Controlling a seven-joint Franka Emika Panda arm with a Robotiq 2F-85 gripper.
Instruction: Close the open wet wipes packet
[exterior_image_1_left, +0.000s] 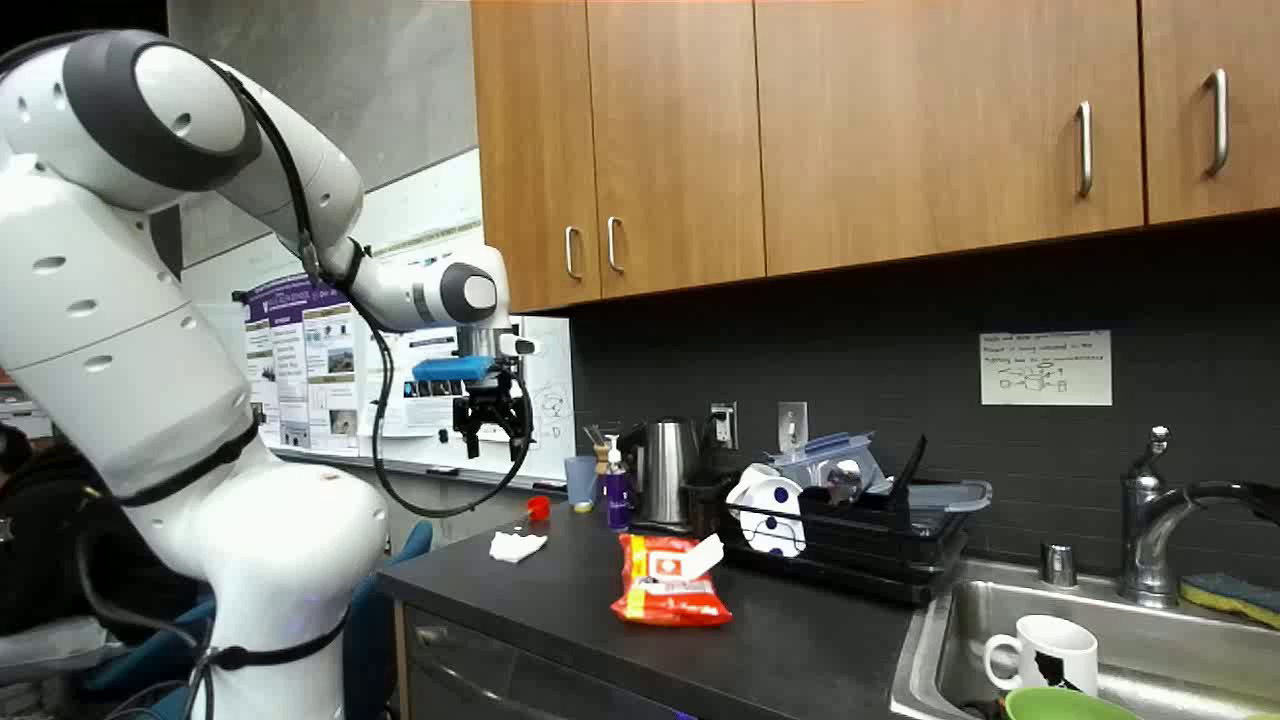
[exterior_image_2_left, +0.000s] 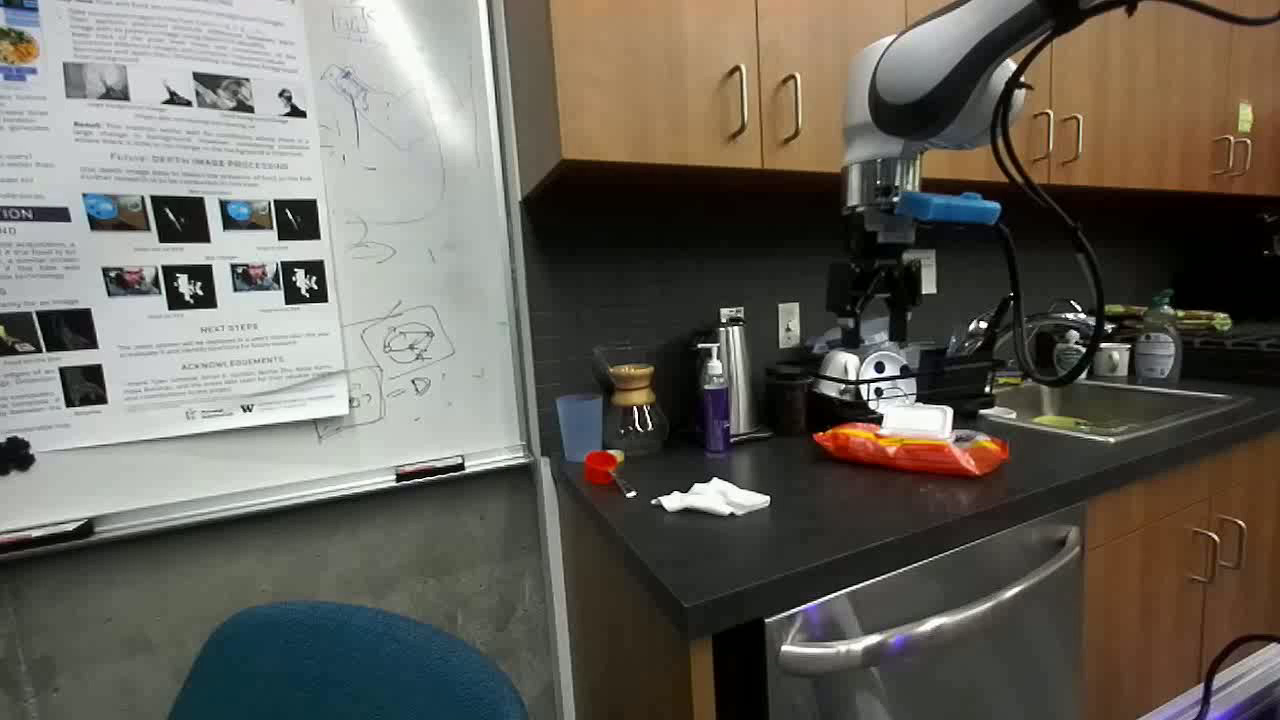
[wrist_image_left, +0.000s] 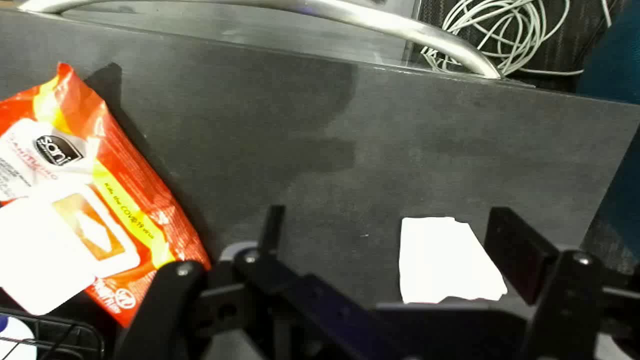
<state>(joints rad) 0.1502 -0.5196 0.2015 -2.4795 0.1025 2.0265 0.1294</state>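
The wet wipes packet (exterior_image_1_left: 670, 598) lies flat on the dark counter. It is orange-red with yellow print, and also shows in an exterior view (exterior_image_2_left: 905, 452) and at the left of the wrist view (wrist_image_left: 135, 185). Its white flap (exterior_image_1_left: 703, 557) is lifted and tilts up; in the wrist view the flap (wrist_image_left: 42, 252) stands away from the white-framed opening (wrist_image_left: 95, 227). My gripper (exterior_image_1_left: 495, 450) is open and empty, pointing down, high above the counter. In the wrist view the gripper (wrist_image_left: 387, 217) has its fingers wide apart, off to the right of the packet.
A crumpled white wipe (exterior_image_2_left: 713, 497) lies on the counter, below my fingers in the wrist view (wrist_image_left: 445, 260). A dish rack (exterior_image_1_left: 860, 545) stands behind the packet. A kettle (exterior_image_1_left: 668, 470), purple bottle (exterior_image_1_left: 618, 495) and red scoop (exterior_image_2_left: 602, 467) stand along the back. A sink (exterior_image_1_left: 935, 650) is beyond.
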